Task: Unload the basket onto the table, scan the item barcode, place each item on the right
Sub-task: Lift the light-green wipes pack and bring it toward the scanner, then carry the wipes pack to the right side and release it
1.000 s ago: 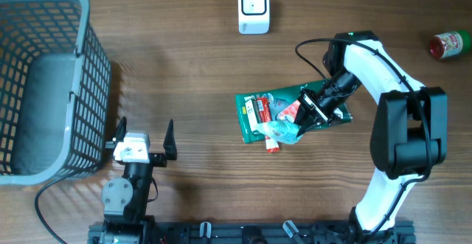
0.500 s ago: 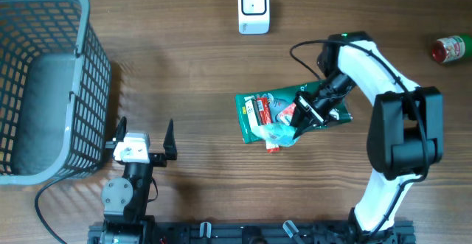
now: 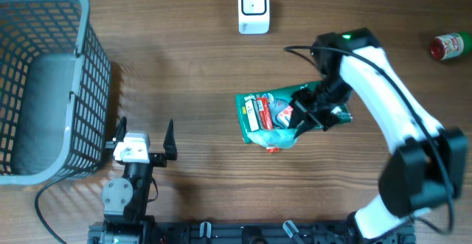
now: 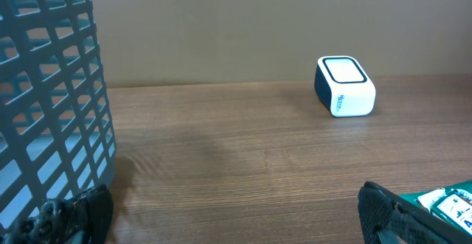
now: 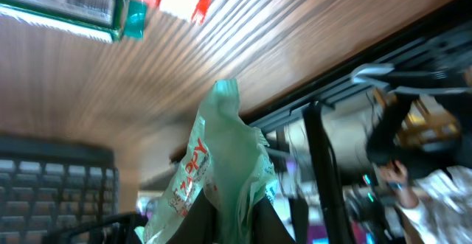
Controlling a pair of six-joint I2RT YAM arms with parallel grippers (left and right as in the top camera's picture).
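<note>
Green packet [image 3: 254, 115] with red and white print; white scanner [image 3: 253, 8]; grey-blue gridded basket [image 3: 92, 89]; brown wood-grain worktop [image 3: 184, 67]; red and green jar [image 3: 449, 45].

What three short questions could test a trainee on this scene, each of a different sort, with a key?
1. True or false: the right claw is shut on the green packet.
2. Fill in: the left claw stands ___ and holds nothing.
3. Where is the white barcode scanner? A: on top of the packet. B: standing apart from the packet. C: held in the right claw.

Key: 1 false; 2 open; 3 B.
</note>
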